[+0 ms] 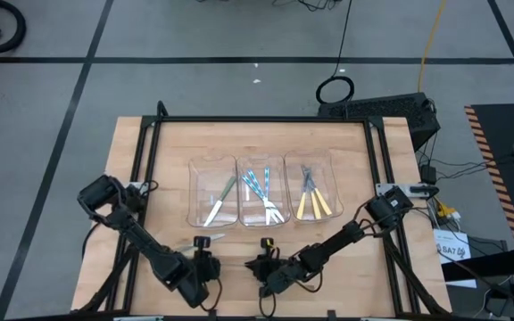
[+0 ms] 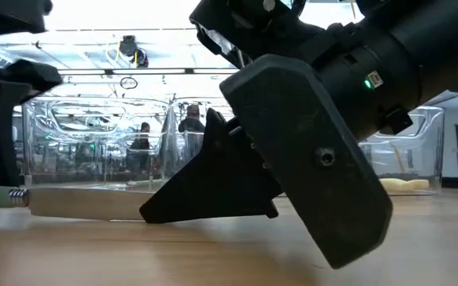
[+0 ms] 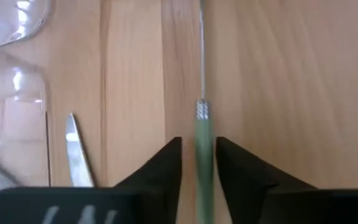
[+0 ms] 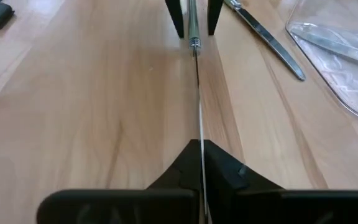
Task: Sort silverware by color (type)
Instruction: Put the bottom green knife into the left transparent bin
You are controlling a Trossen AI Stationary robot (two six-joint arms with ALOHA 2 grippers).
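Note:
A green-handled knife (image 3: 202,130) runs level between my two grippers, low over the table's near middle. My right gripper (image 4: 202,146) is shut on its metal blade. My left gripper (image 3: 197,146) is open, its fingers on either side of the green handle with narrow gaps. In the low view the blade (image 2: 86,204) stands on edge just above the wood. A second knife (image 4: 266,37) lies flat on the table beside them, near the left bin. My right gripper pinches the knife's thin metal blade near its free tip (image 4: 201,134) between the two fingers. They come slanting down from the table's right and lie along the knife. The blade stands on edge, and the handle end (image 4: 193,25) points at the left gripper.
Three clear bins sit side by side beyond the grippers. The left bin (image 1: 196,169) holds a green-handled piece, the middle bin (image 1: 261,162) light-blue ones, the right bin (image 1: 327,165) yellow ones. Bare wood lies on both sides. People show in the room behind.

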